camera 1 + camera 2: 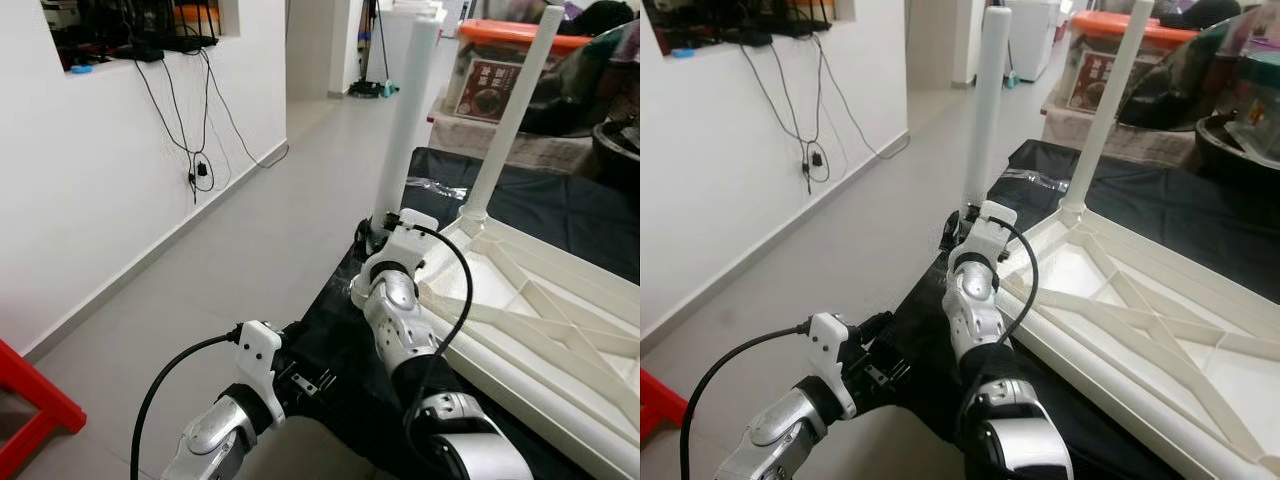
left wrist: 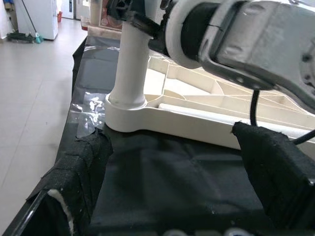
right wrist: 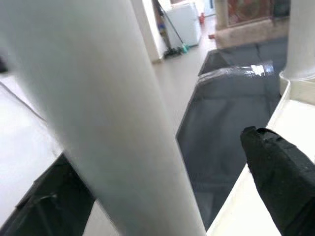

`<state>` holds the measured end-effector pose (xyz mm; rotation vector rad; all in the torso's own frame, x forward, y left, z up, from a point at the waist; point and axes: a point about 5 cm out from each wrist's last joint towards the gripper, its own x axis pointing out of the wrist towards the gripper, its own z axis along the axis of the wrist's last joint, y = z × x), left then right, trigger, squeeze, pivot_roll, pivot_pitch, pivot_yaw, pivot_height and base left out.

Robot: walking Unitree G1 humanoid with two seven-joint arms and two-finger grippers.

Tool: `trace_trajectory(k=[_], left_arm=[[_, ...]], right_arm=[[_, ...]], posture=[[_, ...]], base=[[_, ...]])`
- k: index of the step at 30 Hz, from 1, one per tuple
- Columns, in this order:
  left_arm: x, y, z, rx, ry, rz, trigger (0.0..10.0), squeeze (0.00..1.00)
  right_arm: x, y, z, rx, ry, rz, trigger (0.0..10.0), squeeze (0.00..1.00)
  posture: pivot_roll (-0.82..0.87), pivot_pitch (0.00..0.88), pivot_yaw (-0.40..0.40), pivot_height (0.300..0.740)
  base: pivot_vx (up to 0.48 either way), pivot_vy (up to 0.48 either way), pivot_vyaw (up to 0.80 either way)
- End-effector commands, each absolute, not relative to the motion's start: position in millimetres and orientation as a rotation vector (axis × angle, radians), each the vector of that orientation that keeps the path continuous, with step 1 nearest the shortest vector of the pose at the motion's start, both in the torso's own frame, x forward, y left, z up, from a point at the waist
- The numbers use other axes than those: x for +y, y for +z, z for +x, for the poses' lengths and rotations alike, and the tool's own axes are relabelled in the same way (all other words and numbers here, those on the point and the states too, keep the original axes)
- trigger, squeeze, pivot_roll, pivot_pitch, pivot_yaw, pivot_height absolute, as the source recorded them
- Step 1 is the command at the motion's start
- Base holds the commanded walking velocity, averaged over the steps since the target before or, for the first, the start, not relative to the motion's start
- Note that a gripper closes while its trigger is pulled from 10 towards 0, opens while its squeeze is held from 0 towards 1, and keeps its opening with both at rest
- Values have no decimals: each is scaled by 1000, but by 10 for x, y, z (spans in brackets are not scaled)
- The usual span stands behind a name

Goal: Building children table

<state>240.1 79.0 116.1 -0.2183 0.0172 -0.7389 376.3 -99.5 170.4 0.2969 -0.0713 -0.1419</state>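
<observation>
A white children's table (image 1: pixel 545 320) lies upside down on a black sheet (image 1: pixel 570 205). Two white legs stand upright from it, a near one (image 1: pixel 410 110) and a far one (image 1: pixel 515 110). My right gripper (image 1: pixel 380 235) sits at the base of the near leg. In the right wrist view that leg (image 3: pixel 113 123) stands close in front, and one black finger (image 3: pixel 280 177) is apart from it. My left gripper (image 2: pixel 170 132) is open low over the sheet, facing the table corner (image 2: pixel 128 115) that carries the near leg.
A white wall with hanging cables (image 1: pixel 195 150) runs along the left. Grey tiled floor (image 1: pixel 250 250) lies between it and the sheet. A red stool (image 1: pixel 30 400) is at the near left, and a box with an orange lid (image 1: pixel 500 70) stands behind the table.
</observation>
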Motion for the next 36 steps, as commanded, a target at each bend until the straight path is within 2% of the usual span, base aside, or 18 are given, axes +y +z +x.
trace_trajectory(k=[1, 3, 4, 14, 20, 24, 32, 36], left_arm=[[801, 1123, 2399, 32, -735, -219, 10000, 0], [801, 1121, 2397, 33, -736, -219, 10000, 0], [804, 1119, 2398, 34, -737, -219, 10000, 0], [816, 1107, 2411, 38, -737, -210, 10000, 0], [832, 1092, 2436, 49, -703, -201, 10000, 0], [884, 1087, 2470, 53, -637, -184, 10000, 0], [954, 1147, 2491, 31, -515, -109, 10000, 0], [919, 1186, 2449, 15, -498, -99, 10000, 0]], right_arm=[[-976, 1672, 3701, -91, -129, 300, 10000, 1000], [-972, 1670, 3640, -111, -110, 296, 10000, 1000], [-1000, 1648, 3551, -137, -74, 277, 10000, 0], [-1117, 1413, 3194, -147, 127, 150, 10000, 0], [-1228, 1253, 3034, -80, 113, 36, 10000, 0], [-1242, 1215, 2932, -65, 86, -33, 10000, 0], [-1217, 1225, 2734, -78, 123, -30, 10000, 0], [-1191, 1248, 2712, -76, 150, -30, 10000, 0]], posture=[[72, 0, -40, 740], [71, 0, -41, 740], [67, 0, -39, 740], [50, 0, -30, 740], [25, 0, -24, 740], [-15, 0, 17, 740], [-22, 0, 44, 740], [-21, 0, 50, 740]], base=[[0, 0, 0], [0, 0, 0], [0, 0, 0], [0, 0, 0], [0, 0, 0], [0, 0, 0], [0, 0, 0], [0, 0, -597]])
